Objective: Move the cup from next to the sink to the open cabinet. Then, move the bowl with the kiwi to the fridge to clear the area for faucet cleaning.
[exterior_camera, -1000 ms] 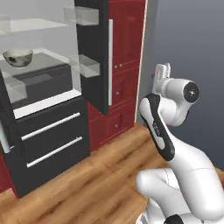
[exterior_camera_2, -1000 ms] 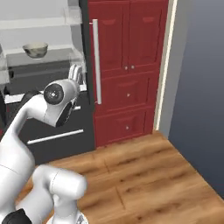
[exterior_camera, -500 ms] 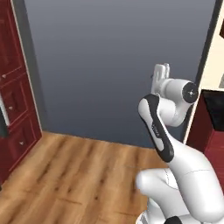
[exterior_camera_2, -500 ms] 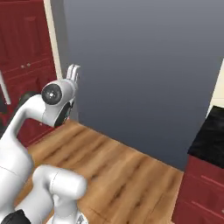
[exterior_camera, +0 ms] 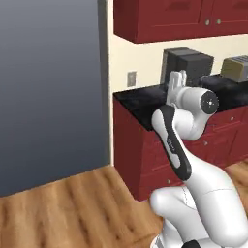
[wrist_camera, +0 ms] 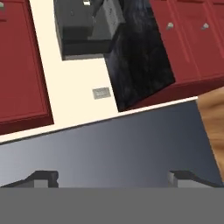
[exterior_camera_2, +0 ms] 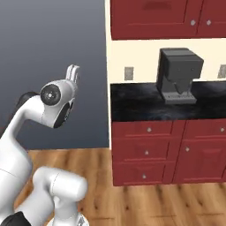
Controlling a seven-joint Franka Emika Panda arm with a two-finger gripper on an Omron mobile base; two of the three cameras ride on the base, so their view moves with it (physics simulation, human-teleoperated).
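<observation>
The gripper (exterior_camera: 176, 77) stands wide and holds nothing, raised high, probably for safe travel; a grey coffee machine (exterior_camera_2: 180, 75) sits on the black bench (exterior_camera_2: 145, 103).

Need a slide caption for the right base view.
Open, empty gripper raised beside a black counter holding a dark coffee machine.

Arm folded, gripper (exterior_camera: 177, 77) raised, pointing forward, jaws spread wide, empty.
</observation>
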